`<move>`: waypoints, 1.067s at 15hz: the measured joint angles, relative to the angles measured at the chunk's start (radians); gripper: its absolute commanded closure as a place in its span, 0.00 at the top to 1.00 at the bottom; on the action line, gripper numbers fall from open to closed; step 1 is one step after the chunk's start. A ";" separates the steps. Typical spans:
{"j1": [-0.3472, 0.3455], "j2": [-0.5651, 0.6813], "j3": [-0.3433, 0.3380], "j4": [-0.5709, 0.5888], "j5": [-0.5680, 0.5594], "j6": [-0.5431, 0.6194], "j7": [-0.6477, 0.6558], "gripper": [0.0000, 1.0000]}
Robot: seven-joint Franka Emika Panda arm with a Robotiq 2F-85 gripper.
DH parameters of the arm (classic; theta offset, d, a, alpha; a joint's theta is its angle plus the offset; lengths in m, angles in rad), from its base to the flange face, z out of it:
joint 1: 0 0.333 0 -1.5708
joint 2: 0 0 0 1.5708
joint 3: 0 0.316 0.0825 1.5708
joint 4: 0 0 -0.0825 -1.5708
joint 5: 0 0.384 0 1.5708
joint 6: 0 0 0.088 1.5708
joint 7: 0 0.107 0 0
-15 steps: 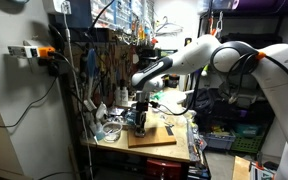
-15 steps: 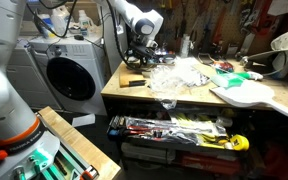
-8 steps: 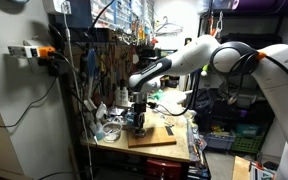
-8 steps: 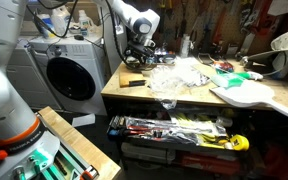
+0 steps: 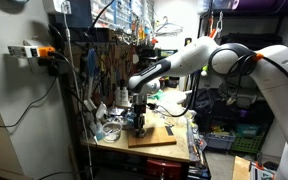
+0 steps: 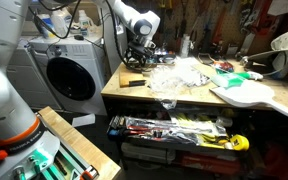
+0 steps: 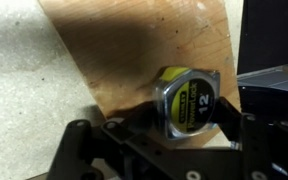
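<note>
A silver and yellow tape measure (image 7: 189, 100) marked "12" lies on a wooden board (image 7: 134, 50). In the wrist view my gripper (image 7: 182, 122) reaches down over it with one black finger on each side, both closing on the case. In both exterior views the arm bends down to the bench, and the gripper (image 5: 138, 122) (image 6: 136, 58) is low over the wooden board (image 5: 154, 136). The tape measure is too small to make out in the exterior views.
The bench (image 6: 184, 98) holds a heap of clear plastic (image 6: 174, 74), a screwdriver (image 6: 132, 83) and a white dustpan (image 6: 249, 96). A washing machine (image 6: 69, 75) stands beside the bench. An open tool drawer (image 6: 174, 128) sits under it. Tools hang on the wall behind (image 5: 109, 60).
</note>
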 measured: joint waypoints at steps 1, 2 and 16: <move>0.000 0.000 0.000 0.001 0.000 0.000 0.002 0.34; 0.000 0.000 0.002 0.002 0.000 0.000 0.005 0.34; 0.010 -0.095 0.002 0.003 -0.078 0.024 0.097 0.34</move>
